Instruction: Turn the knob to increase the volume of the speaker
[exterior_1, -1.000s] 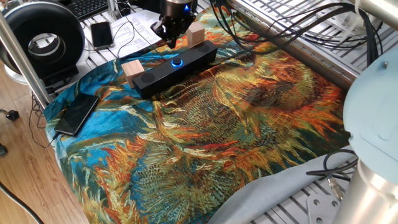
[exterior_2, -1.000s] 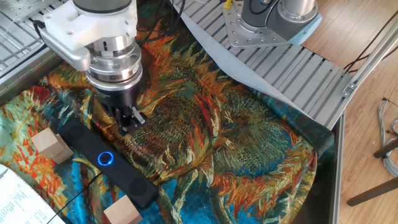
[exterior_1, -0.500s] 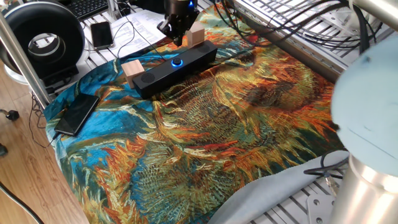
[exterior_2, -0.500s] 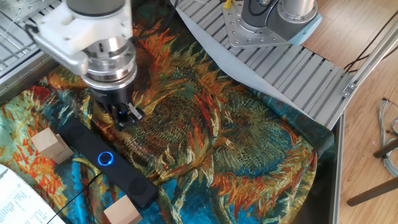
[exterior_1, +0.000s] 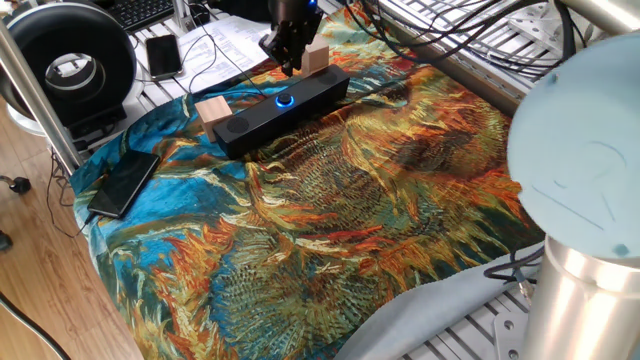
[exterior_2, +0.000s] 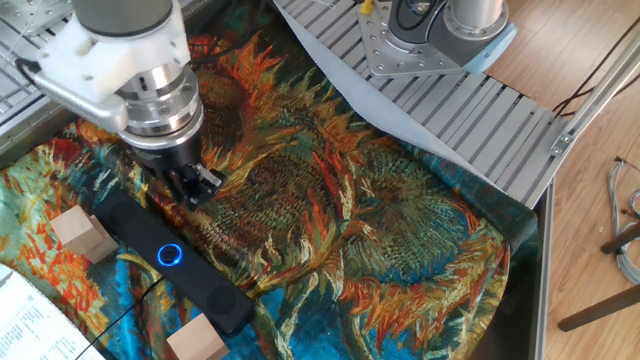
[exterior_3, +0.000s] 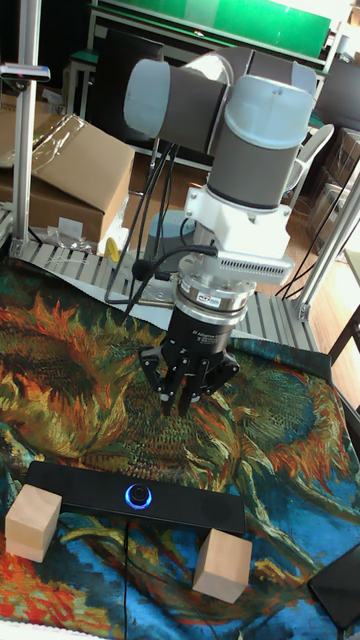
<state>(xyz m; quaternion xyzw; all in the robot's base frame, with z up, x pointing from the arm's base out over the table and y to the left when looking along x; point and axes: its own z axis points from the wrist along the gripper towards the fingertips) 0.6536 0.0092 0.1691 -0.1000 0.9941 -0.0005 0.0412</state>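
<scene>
We see the speaker (exterior_3: 135, 499) lying on the sunflower cloth (exterior_1: 400, 200), a wooden block (exterior_3: 33, 525) at each end, probably bracing it against a twist. Its blue-lit knob (exterior_3: 139, 495) sits mid-top, untouched. Our gripper (exterior_3: 180, 404) hangs above and behind it, fingers drawn nearly together on nothing. The fingertip gap is hard to judge, and a phone (exterior_1: 123, 184) looks unrelated
</scene>
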